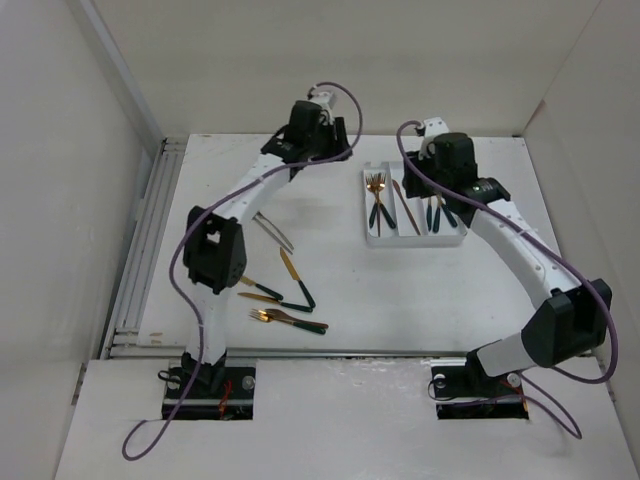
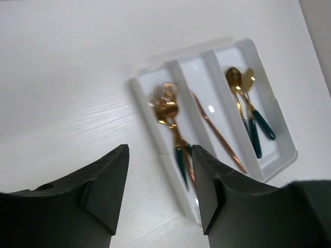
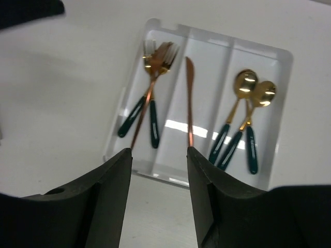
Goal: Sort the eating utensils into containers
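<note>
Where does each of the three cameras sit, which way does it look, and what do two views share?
Top external: above and behind the bases, looking down at the table; the left arm and right arm show whole.
Left wrist: on the left arm, looking obliquely down at the tray; the open left gripper shows below.
Right wrist: on the right arm, looking steeply down at the tray; the open right gripper shows below.
Shared: both wrist views show forks, one knife and spoons in separate compartments.

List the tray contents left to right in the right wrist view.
Across the tray: forks in the left compartment → one knife in the middle compartment → spoons in the right compartment.
</note>
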Tool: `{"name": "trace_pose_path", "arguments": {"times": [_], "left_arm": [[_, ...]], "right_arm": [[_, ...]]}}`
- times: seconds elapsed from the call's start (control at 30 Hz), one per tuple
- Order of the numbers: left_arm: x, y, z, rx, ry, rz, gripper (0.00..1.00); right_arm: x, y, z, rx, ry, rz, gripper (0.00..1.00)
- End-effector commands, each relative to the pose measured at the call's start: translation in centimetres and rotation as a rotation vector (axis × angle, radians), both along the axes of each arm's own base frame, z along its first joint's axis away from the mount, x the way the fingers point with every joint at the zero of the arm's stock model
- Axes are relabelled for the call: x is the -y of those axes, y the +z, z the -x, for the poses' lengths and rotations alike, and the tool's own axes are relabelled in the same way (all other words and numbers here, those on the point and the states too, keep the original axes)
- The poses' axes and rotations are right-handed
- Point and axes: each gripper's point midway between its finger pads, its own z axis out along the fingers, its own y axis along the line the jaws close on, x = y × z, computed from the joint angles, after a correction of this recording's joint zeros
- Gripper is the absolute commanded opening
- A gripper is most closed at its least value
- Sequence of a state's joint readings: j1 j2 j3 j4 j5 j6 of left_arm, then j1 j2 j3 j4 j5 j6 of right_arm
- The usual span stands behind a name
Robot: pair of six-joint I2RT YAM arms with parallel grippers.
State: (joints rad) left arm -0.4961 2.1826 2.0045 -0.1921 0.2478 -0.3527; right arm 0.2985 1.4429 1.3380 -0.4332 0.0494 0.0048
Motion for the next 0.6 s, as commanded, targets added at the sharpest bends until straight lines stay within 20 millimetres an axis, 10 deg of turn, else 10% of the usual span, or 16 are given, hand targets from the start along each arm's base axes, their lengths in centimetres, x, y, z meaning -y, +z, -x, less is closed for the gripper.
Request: {"name": "trace_pose_path", "arguments": {"times": [0.0, 0.33, 0.57], "left_arm": [[-11.6, 3.1, -0.3, 0.047, 0.245, -0.185, 0.49], [-25.9, -7.1, 6.9, -0.335, 0.545, -0.293, 0.50], [-24.7, -10.0, 8.1, -0.441, 0.455, -0.297, 0.50]], "right_arm": [[-4.3, 0.5, 0.4, 0.043, 0.055, -0.036, 0.52], [-14.6, -1.2, 4.1, -0.024, 0.224, -0.163, 0.52], [-15.5, -3.2, 4.7, -0.080, 0.178, -0.173, 0.52]]}}
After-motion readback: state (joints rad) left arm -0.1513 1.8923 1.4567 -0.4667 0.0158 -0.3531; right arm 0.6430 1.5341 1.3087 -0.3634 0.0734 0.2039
